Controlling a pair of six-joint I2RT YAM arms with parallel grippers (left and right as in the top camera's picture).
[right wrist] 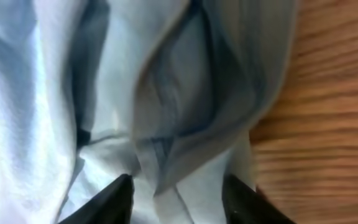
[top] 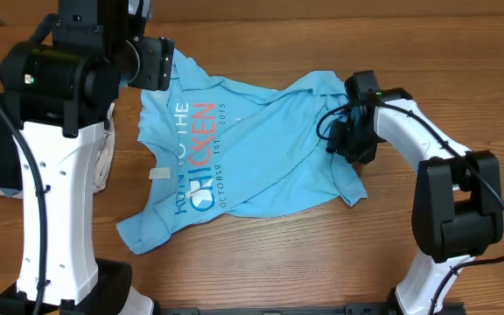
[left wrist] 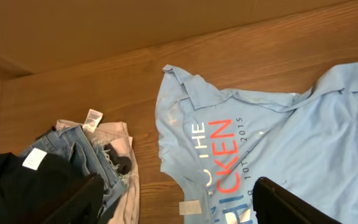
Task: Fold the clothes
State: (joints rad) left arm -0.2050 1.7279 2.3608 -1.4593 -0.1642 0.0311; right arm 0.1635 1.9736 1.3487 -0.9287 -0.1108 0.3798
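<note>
The light-blue T-shirt [top: 234, 149] lies crumpled and partly spread on the wooden table, its white-and-red letters facing up. My left gripper [top: 156, 63] hangs open and empty above the shirt's upper left corner. In the left wrist view its fingers [left wrist: 178, 186] are wide apart, high over the shirt [left wrist: 278, 143]. My right gripper [top: 350, 144] is down at the shirt's right edge. In the right wrist view its fingers [right wrist: 179, 186] are apart, with a bunched fold of the shirt [right wrist: 104, 93] between them.
A pile of other clothes lies left of the shirt: frayed jeans [left wrist: 73, 149], a pink cloth [left wrist: 126, 180] and a black garment [left wrist: 17, 186]. In the overhead view the pile [top: 103, 153] is partly hidden behind the left arm. Bare wood [top: 322, 254] shows at the front.
</note>
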